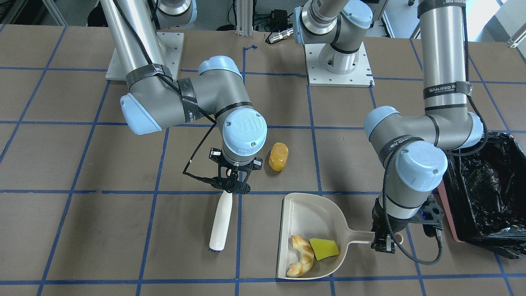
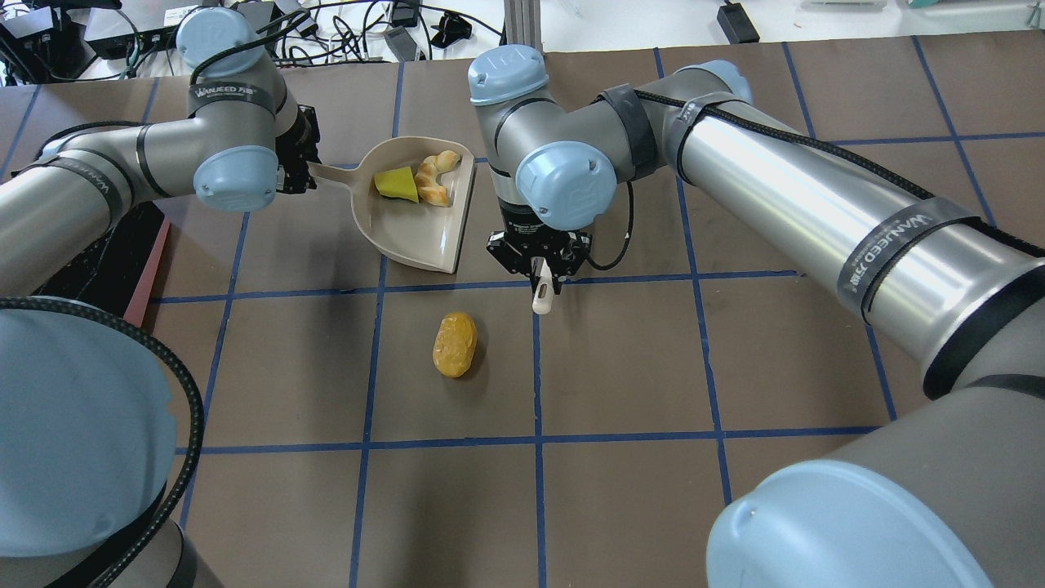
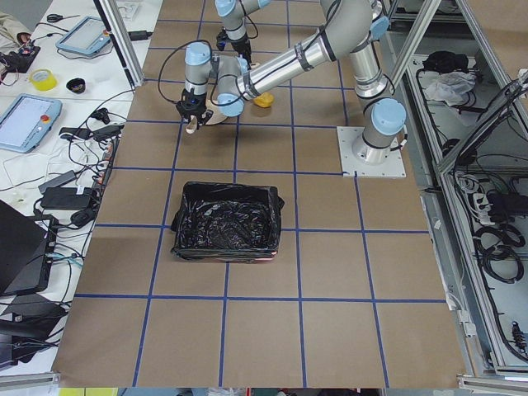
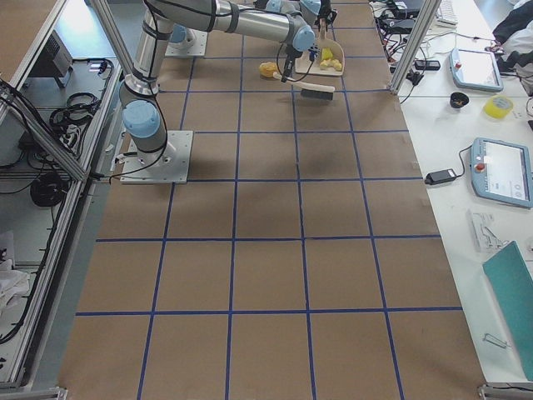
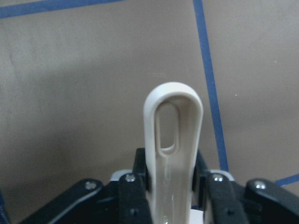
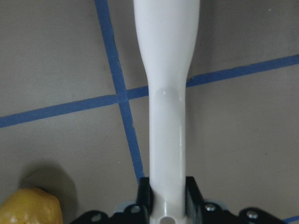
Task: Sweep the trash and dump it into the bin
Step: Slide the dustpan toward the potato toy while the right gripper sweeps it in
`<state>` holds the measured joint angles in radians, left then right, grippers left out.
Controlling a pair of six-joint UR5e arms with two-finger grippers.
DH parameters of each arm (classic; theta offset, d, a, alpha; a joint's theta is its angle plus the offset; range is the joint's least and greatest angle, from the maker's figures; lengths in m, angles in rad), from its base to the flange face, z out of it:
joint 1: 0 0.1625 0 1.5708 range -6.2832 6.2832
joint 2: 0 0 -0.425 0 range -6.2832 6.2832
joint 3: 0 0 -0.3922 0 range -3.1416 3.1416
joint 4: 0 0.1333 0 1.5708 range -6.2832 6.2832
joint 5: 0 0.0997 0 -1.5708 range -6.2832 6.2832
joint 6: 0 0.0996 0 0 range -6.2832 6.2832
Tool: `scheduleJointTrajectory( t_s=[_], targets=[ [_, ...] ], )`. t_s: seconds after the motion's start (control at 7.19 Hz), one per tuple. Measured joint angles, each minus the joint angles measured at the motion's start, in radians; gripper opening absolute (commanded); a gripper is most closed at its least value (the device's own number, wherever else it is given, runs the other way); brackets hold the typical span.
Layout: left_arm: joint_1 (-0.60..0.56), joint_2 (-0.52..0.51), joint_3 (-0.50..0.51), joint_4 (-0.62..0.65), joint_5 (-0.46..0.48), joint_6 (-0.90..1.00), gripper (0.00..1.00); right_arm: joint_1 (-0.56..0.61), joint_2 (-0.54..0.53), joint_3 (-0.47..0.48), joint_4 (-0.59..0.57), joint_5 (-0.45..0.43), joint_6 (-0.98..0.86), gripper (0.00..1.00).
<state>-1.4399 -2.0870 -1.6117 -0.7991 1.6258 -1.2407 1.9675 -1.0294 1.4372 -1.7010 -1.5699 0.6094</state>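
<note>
Overhead exterior: left end effector (image 2: 300, 170) grips dustpan handle (image 2: 333, 173), right end effector (image 2: 539, 265) grips brush handle (image 2: 542, 297).

On the bench (image 1: 82, 230), the croissant piece (image 1: 302, 255) and wedge (image 1: 324, 248) lie side by side inside the dustpan (image 1: 308, 209). The lump (image 1: 278, 156) sits outside it, nearer the robot. The brush (image 1: 221, 222) is to the dustpan's side, on the robot's right. The bin (image 1: 489, 193) stands beyond the dustpan's handle, on the robot's left.

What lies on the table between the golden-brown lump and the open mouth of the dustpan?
No object. Between the golden-brown lump and the dustpan there is only bare table, crossed by one blue tape line. The front-facing and overhead views both show this.
</note>
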Motion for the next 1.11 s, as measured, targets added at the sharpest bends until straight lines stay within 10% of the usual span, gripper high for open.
scheduleJointTrajectory(
  t_s=[1.11],
  targets=[
    [0.105,0.346,-0.504,0.131,0.015,0.135,0.0,0.239,-0.089,0.069,0.074,0.189,0.563,0.0]
  ],
)
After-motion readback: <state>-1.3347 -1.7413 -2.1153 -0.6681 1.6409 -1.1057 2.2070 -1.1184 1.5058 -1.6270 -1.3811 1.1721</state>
